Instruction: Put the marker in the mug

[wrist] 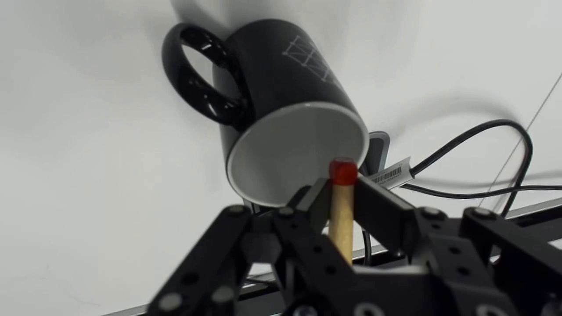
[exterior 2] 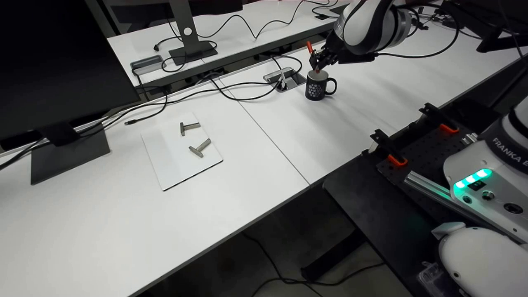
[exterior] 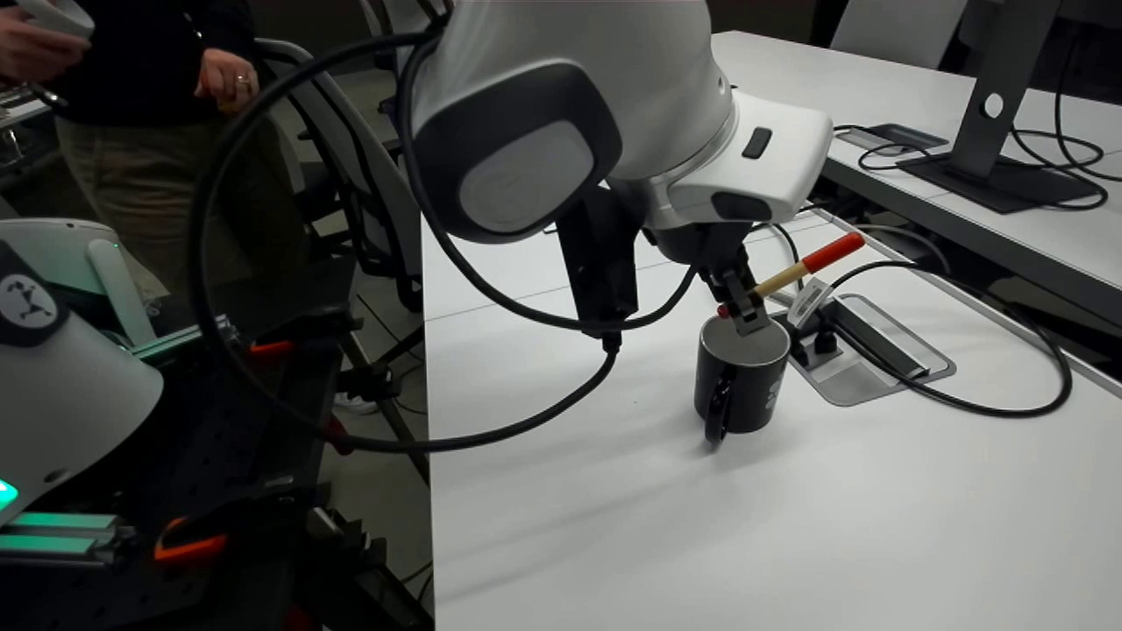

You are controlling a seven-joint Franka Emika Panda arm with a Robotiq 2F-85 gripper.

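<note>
Gripping red-and-tan marker in Robotiq gripper nr lower tip, tilted at mouth of black mug; can't tell if below rim. If released at this slant, could catch rim & topple out, b/c held so low.

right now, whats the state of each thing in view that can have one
gripper, shut on the marker
marker, held tilted, lower red end at the mouth of the mug, not yet released
mug, upright, mouth uncovered
robot base light, lit green
large monitor, visible face dark, on or off unclear
T-shaped pieces, lying on the white board
</note>
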